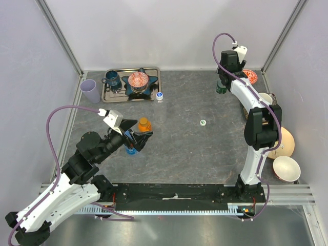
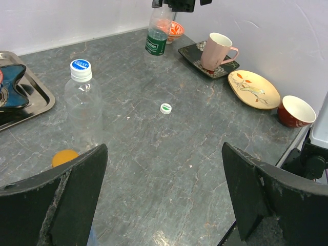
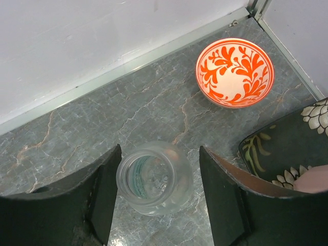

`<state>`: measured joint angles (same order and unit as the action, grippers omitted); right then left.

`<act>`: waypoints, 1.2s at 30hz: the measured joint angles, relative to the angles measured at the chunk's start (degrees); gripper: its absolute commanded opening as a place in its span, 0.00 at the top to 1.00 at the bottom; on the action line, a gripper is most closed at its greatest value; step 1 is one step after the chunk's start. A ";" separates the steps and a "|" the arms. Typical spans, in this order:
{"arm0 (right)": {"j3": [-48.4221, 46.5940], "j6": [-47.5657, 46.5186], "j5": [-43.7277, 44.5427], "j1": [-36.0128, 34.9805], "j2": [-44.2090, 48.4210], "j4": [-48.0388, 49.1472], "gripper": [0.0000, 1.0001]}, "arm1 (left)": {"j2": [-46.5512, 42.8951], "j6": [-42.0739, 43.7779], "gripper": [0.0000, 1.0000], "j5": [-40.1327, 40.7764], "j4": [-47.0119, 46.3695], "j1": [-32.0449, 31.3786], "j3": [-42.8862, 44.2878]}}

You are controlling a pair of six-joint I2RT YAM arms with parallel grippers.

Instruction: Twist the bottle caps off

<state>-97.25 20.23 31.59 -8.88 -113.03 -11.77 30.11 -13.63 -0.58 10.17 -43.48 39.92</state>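
**Bottle caps: three counted**

1. My left hand [image 2: 164, 147]: fingers spread wide, gripping nothing.
2. Orange cap [image 2: 65, 156]: one, just beyond one finger, round top facing up, partly hidden.
3. White-and-blue cap [image 2: 80, 65]: one, screwed onto a clear upright bottle [image 2: 83, 107], axis vertical.
4. White-and-green cap [image 2: 165, 108]: one, loose, lying flat mid-counter [image 2: 205, 154].
5. My right hand [image 3: 159, 151]: far corner, fingers spread either side of an uncapped green-labelled bottle [image 3: 154, 182], mouth up.

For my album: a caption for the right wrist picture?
Open tool poised over an uncapped bottle beside an orange-patterned bowl.
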 measured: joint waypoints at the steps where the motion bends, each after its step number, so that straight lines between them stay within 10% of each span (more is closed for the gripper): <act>1: 0.00 0.02 -0.17 0.00 0.00 0.00 0.26 | 0.00 0.00 0.02 0.00 0.00 0.00 0.00; 24: -0.09 3.10 -5.70 -0.07 1.36 -2.21 0.02 | -0.11 -0.04 0.01 0.00 0.09 0.00 -0.02; 36: 13.03 6.05 -7.85 -6.43 26.27 -6.64 0.06 | -2.03 -0.15 0.01 1.84 1.77 0.00 -0.02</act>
<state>-84.23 26.28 23.75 -15.31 -86.76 -18.41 28.08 -13.78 1.26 11.94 -43.48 39.90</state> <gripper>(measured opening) 0.950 0.993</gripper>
